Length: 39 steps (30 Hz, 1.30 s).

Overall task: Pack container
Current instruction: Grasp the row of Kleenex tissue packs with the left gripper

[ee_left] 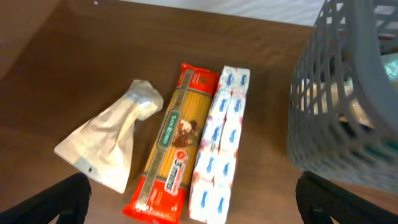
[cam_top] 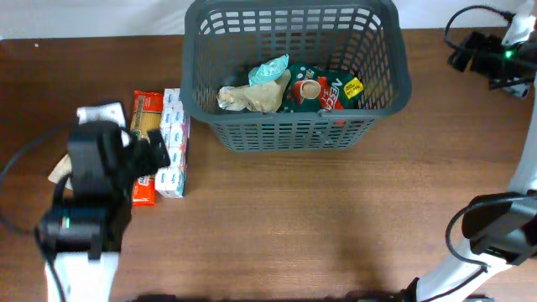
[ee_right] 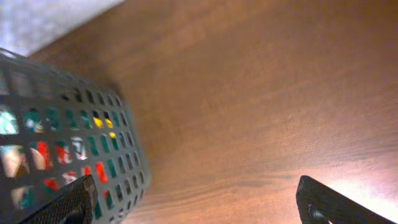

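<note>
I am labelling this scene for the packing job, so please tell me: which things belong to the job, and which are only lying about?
Belong to the job: basket; spaghetti packet, white-and-blue packet and pale pouch on the table; green coffee packet, tan bag and teal packet already inside.

Only surroundings: table; white surface behind it.

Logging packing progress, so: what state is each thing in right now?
container: upright, partly filled.
green coffee packet: inside the container.
beige bag: inside the container, beside the green coffee packet.
spaghetti packet: flat on the table, not packed.
white-and-blue pack: flat, alongside the spaghetti packet.
pale pouch: flat on the table, not packed.
left gripper: open, empty.
right gripper: open, empty.
</note>
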Available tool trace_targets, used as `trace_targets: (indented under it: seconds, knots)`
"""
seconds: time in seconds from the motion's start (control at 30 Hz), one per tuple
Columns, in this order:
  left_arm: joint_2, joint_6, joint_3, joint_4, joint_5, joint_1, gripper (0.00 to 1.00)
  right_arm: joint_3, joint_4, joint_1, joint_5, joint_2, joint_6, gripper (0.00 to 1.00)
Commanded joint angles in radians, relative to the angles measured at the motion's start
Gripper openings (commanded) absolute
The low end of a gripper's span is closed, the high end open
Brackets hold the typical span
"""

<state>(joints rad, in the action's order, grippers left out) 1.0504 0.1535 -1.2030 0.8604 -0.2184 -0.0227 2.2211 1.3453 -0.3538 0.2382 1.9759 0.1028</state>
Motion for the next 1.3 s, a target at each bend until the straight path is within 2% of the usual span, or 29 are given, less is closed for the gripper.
trace_targets:
  seconds: [0.0,0.13,0.27,0.4,0.53,0.87,0.97,1.03,1.1,1.2,1.23,1.27]
  knots:
    - [0.132,-0.027,-0.083,0.004,-0.002,0.005,0.99,-0.069,-0.018,0.000,0.013,0.009,0.007,0.99]
    - [0.277,-0.043,-0.084,0.039,0.042,0.013,1.00,-0.108,-0.018,0.000,0.013,0.010,0.007,0.99]
    - [0.444,-0.102,-0.084,0.061,0.105,0.018,0.90,-0.118,-0.018,0.000,0.013,0.010,0.007,0.99]
    - [0.572,-0.154,-0.084,0.056,0.132,0.019,0.89,-0.118,-0.018,0.000,0.013,0.010,0.007,0.99]
    - [0.667,-0.249,-0.084,0.059,0.152,0.023,0.89,-0.118,-0.018,0.000,0.013,0.010,0.007,0.99]
    - [0.825,-0.264,-0.084,-0.029,0.217,0.081,0.89,-0.118,-0.018,0.000,0.013,0.010,0.007,0.99]
    - [0.858,-0.265,-0.084,-0.048,0.265,0.109,0.70,-0.118,-0.018,0.000,0.013,0.010,0.007,0.99]
    - [0.874,-0.282,-0.084,-0.057,0.292,0.125,0.51,-0.118,-0.018,0.000,0.013,0.010,0.007,0.99]
    - [0.885,-0.304,-0.084,-0.059,0.312,0.138,0.43,-0.118,-0.018,0.000,0.013,0.010,0.007,0.99]
    - [0.906,-0.325,-0.084,-0.062,0.313,0.142,0.40,-0.118,-0.018,0.000,0.013,0.010,0.007,0.99]
    - [0.914,-0.324,-0.084,-0.066,0.315,0.142,0.37,-0.118,-0.018,0.000,0.013,0.010,0.007,0.99]
    - [0.917,-0.325,-0.084,-0.068,0.325,0.142,0.22,-0.118,-0.018,0.000,0.013,0.010,0.007,0.99]
